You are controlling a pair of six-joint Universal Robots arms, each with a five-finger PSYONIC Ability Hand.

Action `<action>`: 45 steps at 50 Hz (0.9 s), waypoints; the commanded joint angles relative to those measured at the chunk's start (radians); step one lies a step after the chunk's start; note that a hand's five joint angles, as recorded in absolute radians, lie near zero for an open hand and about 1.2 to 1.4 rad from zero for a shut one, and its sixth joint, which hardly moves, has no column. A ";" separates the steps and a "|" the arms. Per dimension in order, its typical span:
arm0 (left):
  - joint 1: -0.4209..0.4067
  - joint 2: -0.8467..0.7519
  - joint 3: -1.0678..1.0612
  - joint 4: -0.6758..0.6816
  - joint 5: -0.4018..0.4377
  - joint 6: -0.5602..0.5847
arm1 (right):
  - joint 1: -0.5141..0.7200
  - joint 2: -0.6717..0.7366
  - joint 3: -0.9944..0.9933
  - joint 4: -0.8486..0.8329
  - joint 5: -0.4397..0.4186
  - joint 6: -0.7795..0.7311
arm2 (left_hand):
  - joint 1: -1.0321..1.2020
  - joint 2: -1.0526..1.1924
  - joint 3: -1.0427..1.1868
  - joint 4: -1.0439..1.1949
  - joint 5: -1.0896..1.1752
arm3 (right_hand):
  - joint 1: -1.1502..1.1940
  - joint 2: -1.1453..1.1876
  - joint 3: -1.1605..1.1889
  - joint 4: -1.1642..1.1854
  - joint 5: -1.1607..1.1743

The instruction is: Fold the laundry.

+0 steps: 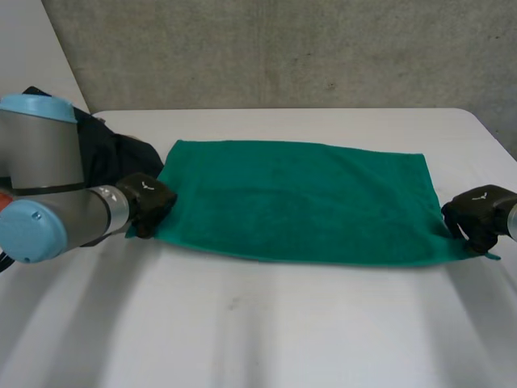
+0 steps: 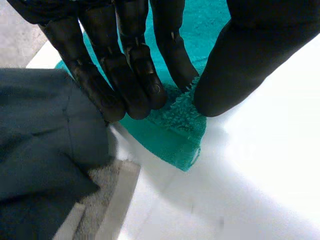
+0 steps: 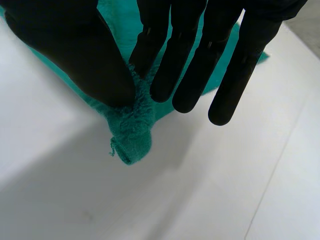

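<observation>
Head view: you've got the green towel (image 1: 299, 202) spread flat on the white table (image 1: 258, 339). Left hand (image 1: 145, 202) sits at its near left corner, right hand (image 1: 478, 214) at its near right corner. A dark garment (image 1: 121, 153) is bunched just beyond the left hand.

Left wrist view: thumb and fingers (image 2: 135, 60) pinch the towel corner (terry bunched between them). The dark garment lies right beside the fingers.

Right wrist view: the thumb (image 3: 100, 65) and one finger pinch the other corner. The remaining fingers are straight, and the corner tip pokes out past the thumb.

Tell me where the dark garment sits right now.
In the head view the dark garment lies bunched at the table's left, behind the left hand, beside the green towel's left edge.
</observation>
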State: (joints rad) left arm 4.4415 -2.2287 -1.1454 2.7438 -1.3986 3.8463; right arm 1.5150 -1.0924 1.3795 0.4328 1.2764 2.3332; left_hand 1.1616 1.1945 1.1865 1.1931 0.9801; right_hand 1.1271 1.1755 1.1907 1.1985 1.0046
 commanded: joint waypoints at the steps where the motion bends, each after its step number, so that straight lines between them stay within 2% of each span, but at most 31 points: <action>1: 0.018 0.070 -0.120 -0.183 0.006 0.019 | -0.015 -0.004 -0.005 0.064 0.061 -0.058 | 0.235 0.202 0.210 0.203 0.242 | 0.269 0.221 0.206 0.198 0.217; 4: 0.007 0.104 -0.183 -0.252 0.009 0.030 | -0.036 -0.035 0.007 0.138 0.063 -0.138 | 0.235 0.202 0.210 0.203 0.242 | 0.269 0.221 0.206 0.198 0.217; 5: -0.002 0.125 -0.213 -0.278 0.018 0.038 | -0.051 -0.052 0.018 0.211 0.052 -0.225 | 0.235 0.202 0.210 0.203 0.242 | 0.269 0.221 0.206 0.198 0.217; 8: -0.016 0.142 -0.244 -0.279 0.026 0.056 | -0.070 -0.070 0.030 0.331 0.028 -0.389 | 0.235 0.202 0.210 0.203 0.242 | 0.269 0.221 0.206 0.198 0.217; 11: -0.022 0.141 -0.229 -0.263 0.018 0.056 | -0.070 -0.063 0.030 0.374 0.023 -0.459 | 0.235 0.202 0.210 0.203 0.242 | 0.269 0.221 0.206 0.198 0.217; 15: -0.036 0.120 -0.146 -0.248 -0.008 0.045 | -0.055 -0.018 -0.011 0.311 0.032 -0.408 | 0.235 0.202 0.210 0.203 0.242 | 0.269 0.221 0.206 0.198 0.217; 19: -0.063 0.060 0.004 -0.242 -0.019 -0.005 | -0.029 0.026 -0.077 0.204 0.058 -0.283 | 0.235 0.202 0.210 0.203 0.242 | 0.269 0.221 0.206 0.198 0.217; 24: -0.089 -0.083 0.302 -0.207 -0.037 -0.146 | 0.027 0.107 -0.172 -0.007 0.080 -0.100 | 0.235 0.202 0.210 0.203 0.242 | 0.269 0.221 0.206 0.198 0.217; 27: -0.100 -0.185 0.483 -0.182 -0.075 -0.186 | 0.051 0.155 -0.220 -0.133 0.101 -0.043 | 0.235 0.202 0.210 0.203 0.242 | 0.269 0.221 0.206 0.198 0.217; 35: -0.113 -0.414 0.864 -0.089 -0.148 -0.153 | 0.086 0.284 -0.347 -0.417 0.188 0.030 | 0.235 0.202 0.210 0.203 0.242 | 0.269 0.221 0.206 0.198 0.217; 39: -0.113 -0.506 1.004 -0.030 -0.164 -0.098 | 0.106 0.371 -0.434 -0.502 0.215 0.038 | 0.235 0.202 0.210 0.203 0.242 | 0.269 0.221 0.206 0.198 0.217; 45: -0.111 -0.604 1.125 0.025 -0.172 -0.019 | 0.140 0.503 -0.571 -0.533 0.218 0.041 | 0.235 0.202 0.210 0.203 0.242 | 0.269 0.221 0.206 0.198 0.217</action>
